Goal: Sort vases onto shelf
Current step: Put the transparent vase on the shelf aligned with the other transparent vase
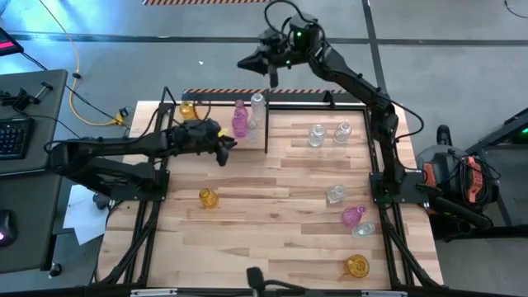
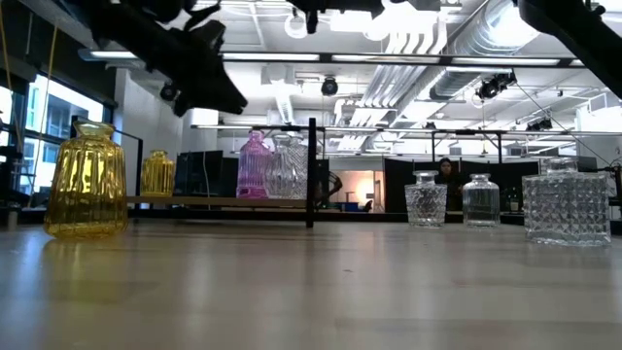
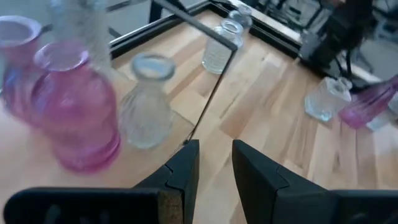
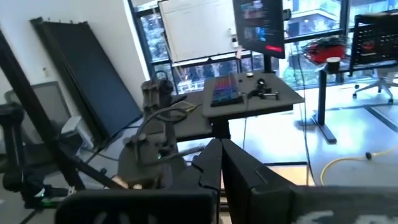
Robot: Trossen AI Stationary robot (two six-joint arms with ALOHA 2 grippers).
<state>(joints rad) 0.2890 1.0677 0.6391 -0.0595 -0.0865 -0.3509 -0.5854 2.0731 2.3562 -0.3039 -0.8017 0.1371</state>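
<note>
The left end effector [image 1: 224, 151] hangs above the tabletop [image 1: 272, 202] just in front of the shelf [image 1: 214, 115], its two dark fingers [image 3: 183, 171] parted by a narrow gap with nothing between them; in the left wrist view it points toward the shelf's black upright divider [image 3: 211, 93], with two pink vases [image 3: 78, 115] and two clear vases [image 3: 144, 112] standing on the pale board to one side of that divider; from above, those pink vases [image 1: 239, 121] and the clear vases [image 1: 257, 106] sit close together beside the divider [image 1: 266, 124], and an amber vase [image 1: 188, 108] stands at the shelf's far left end; beyond the divider, two clear vases [image 1: 328, 134] stand side by side; a second amber vase [image 1: 208, 198] stands alone on the tabletop on the left, well apart from the shelf; near the right edge a clear vase [image 1: 335, 194], a pink vase lying on its side [image 1: 354, 216], another clear one [image 1: 363, 230] and an amber one [image 1: 357, 266] are scattered toward the front; the right end effector [image 1: 252, 63] is raised beyond the tabletop's far edge, its fingers [image 4: 214, 168] pressed together and holding nothing.
</note>
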